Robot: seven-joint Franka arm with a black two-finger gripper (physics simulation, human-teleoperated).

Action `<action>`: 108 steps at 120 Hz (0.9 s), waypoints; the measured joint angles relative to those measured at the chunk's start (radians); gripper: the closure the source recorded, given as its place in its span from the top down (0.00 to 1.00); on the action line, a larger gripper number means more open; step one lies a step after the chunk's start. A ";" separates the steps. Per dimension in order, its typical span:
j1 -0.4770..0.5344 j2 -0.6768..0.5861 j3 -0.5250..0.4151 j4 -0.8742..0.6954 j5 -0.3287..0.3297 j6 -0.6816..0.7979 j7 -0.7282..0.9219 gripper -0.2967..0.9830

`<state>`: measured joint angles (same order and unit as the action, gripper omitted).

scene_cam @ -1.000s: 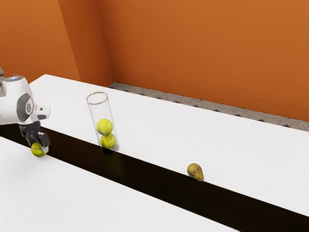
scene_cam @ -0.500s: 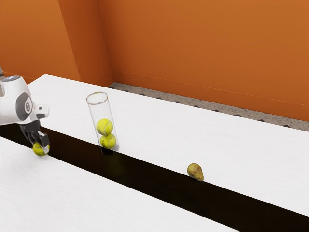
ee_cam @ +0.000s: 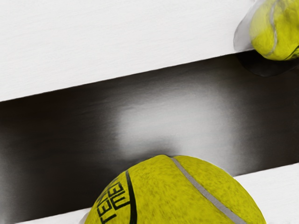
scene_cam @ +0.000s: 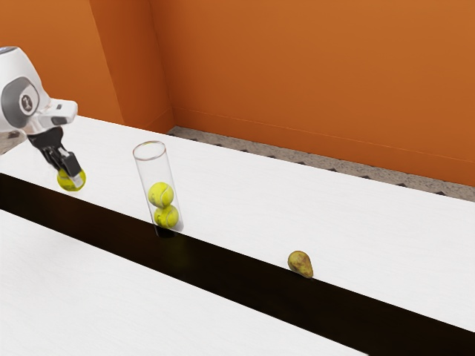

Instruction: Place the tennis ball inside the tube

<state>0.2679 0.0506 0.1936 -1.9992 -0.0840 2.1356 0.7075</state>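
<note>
Jaws closed down on a tennis ball, one finger to each side, parted only as far as the ball makes them; that is the whole of the catch. The black gripper has it up clear of the white table, and the white arm reaches down to it from eleven o'clock in the exterior view.

At three o'clock from the gripper in that same view stands the clear tube, upright and open-mouthed, apart from the held ball, which hangs outside it and lower than the rim. Two balls sit stacked inside, the upper ball resting on the lower ball. The tube's foot is by the edge of the dark strip that crosses the table from about ten o'clock to four.

A brownish-green pear lies at four o'clock from the tube, well apart, by that same edge. An orange wall rises at twelve o'clock, above a strip of grey floor.

In the wrist view the held ball shows black lettering, a black line and a pale seam.
</note>
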 joint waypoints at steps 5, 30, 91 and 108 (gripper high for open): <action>-0.012 -0.018 0.000 0.002 0.002 -0.022 0.000 0.31; -0.082 -0.058 0.014 0.073 0.004 -0.129 0.004 0.30; -0.140 -0.041 -0.052 0.241 -0.006 -0.263 0.023 0.38; -0.163 0.006 -0.065 0.303 -0.010 -0.273 0.029 0.39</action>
<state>0.1045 0.0566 0.1282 -1.6964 -0.0937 1.8628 0.7367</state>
